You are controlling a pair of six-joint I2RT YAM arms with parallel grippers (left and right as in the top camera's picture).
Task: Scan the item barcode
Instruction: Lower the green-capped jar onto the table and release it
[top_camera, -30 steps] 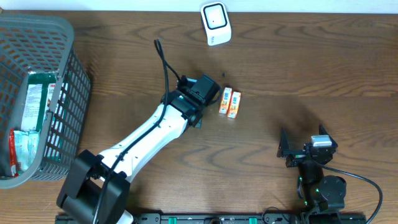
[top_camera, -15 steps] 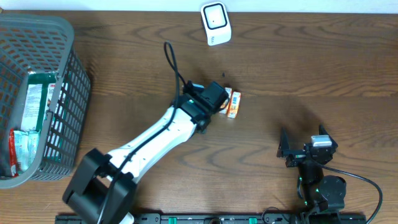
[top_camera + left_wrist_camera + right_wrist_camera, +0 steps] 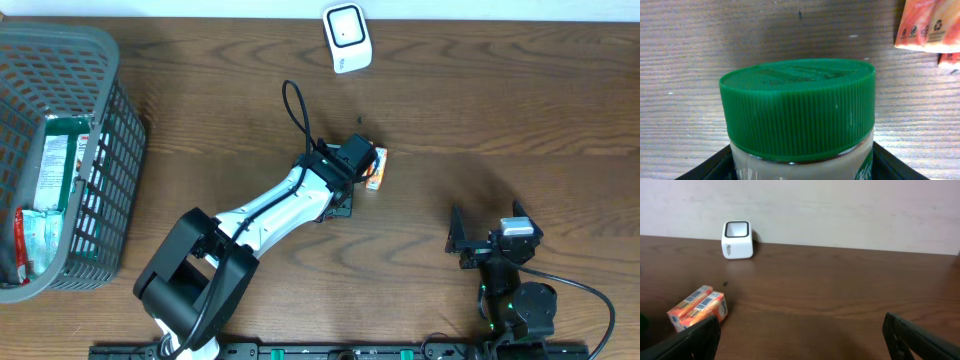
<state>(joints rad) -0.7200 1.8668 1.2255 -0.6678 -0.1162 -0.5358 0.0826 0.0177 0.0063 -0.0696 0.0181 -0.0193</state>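
Left gripper (image 3: 352, 158) is at table centre, jaws clamped on the jar with the ribbed green screw lid and pale label (image 3: 797, 107). The wrist view shows a black finger on each side of the jar body, lid pointing up toward the wrist. From overhead the jar is hidden under the gripper. Right gripper (image 3: 487, 235) is parked at about 3 o'clock from it, jaws spread wide, holding nothing. The pair of orange cartons (image 3: 378, 170) sits just beside the left gripper at 3 o'clock; can't tell if they touch. The white boxy barcode scanner (image 3: 345, 38) is at 12 o'clock, well apart, near the far table edge, and its dark window looks to face up. The grey plastic mesh basket (image 3: 128, 150) with other packs is off at 9 o'clock. Step, as I read it: jar picked, now being set down on the table, scan not yet done. No barcode visible on the jar in any view. Next: open the jaws and leave the jar on the table beside the cartons.
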